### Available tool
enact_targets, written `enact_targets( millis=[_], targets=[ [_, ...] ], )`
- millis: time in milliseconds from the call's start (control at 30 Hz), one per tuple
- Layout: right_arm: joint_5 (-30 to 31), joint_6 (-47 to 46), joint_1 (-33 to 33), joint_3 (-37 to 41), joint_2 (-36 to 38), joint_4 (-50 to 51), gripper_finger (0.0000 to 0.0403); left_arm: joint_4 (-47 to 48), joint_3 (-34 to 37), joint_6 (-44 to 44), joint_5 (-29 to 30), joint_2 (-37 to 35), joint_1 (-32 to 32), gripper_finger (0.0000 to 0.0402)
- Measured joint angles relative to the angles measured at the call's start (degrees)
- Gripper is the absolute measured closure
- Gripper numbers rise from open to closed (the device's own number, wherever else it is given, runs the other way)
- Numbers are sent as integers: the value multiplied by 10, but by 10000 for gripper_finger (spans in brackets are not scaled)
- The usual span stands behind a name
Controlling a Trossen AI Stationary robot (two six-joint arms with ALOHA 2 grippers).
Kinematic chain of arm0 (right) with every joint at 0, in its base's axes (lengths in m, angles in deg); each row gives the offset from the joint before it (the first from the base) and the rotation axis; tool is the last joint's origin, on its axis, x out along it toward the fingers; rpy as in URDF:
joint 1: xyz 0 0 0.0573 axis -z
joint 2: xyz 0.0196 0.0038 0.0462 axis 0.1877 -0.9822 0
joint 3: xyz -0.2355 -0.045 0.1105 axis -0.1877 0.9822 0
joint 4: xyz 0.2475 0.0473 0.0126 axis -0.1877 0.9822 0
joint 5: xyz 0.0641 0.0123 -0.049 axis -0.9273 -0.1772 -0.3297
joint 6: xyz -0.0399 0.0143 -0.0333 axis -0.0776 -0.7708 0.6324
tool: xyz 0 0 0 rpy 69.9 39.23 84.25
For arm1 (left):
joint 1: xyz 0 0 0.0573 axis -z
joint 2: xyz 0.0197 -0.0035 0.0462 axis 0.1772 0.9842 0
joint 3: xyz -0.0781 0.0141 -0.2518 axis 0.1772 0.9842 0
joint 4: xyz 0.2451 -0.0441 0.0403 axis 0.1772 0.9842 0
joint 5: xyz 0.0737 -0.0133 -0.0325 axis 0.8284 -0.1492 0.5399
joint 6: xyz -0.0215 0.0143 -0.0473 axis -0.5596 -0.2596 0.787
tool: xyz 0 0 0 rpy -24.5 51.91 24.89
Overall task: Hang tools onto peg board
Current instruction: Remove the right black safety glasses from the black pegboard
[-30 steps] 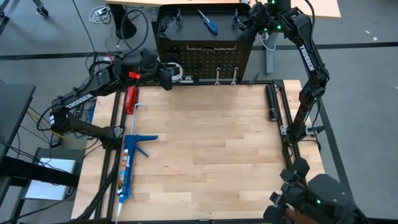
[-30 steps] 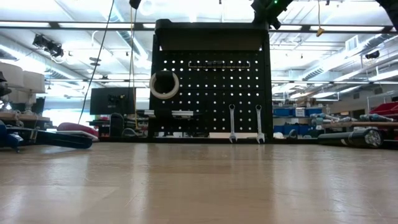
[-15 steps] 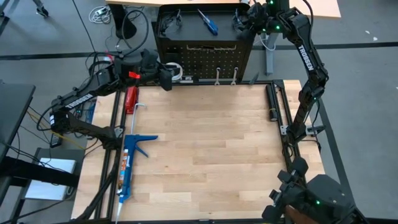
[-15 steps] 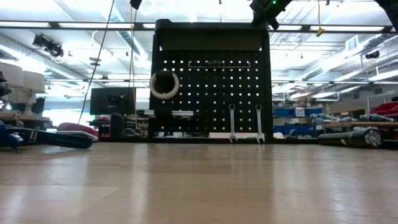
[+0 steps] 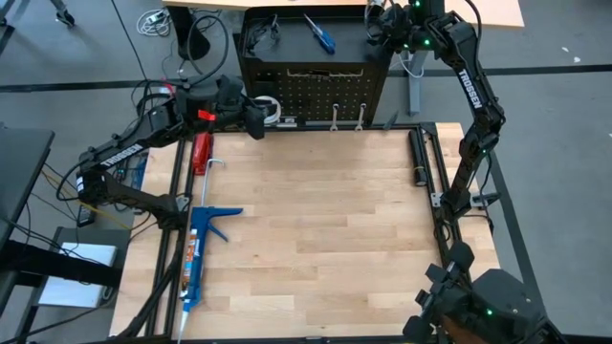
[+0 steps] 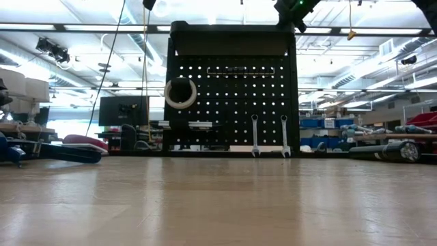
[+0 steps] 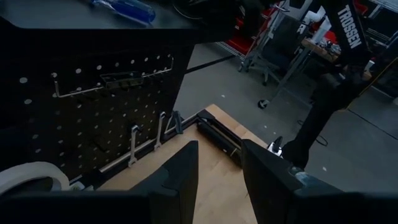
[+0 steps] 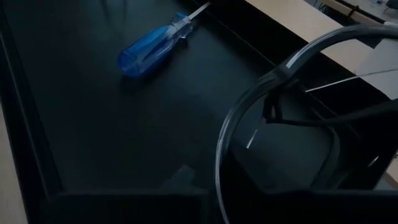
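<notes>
The black peg board stands at the table's far edge. Two silver wrenches and a white tape roll hang on its front. On its top shelf lie a blue-handled screwdriver and, at the left end, safety glasses. My right gripper is over the shelf's right end, shut on a second pair of safety glasses. My left gripper is open and holds nothing. It hovers in front of the board's left part, next to the tape roll. My right gripper has the safety glasses at the shelf's right end, and their curved lens rim shows right in front of its camera. The gripper comes from the table's right side, slanting down. The fingers and the place of contact are hidden. I cannot tell whether the glasses rest on the shelf.
A long blue caulking gun and a red-handled tool lie along the table's left edge. A black bar lies along the right edge. The middle of the wooden tabletop is bare.
</notes>
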Motion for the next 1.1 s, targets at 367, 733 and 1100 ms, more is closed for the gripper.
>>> enact_targets(
  millis=[367,733,1100],
  targets=[
    [-2,-10,-1,1,13,-38,376,0,0,-2,0,0,0,275],
    [-43,-16,-13,1,43,-66,372,0,0,-9,1,0,0,276],
    [-70,-55,-41,1,100,-65,366,0,0,-78,23,0,0,276]
  ],
)
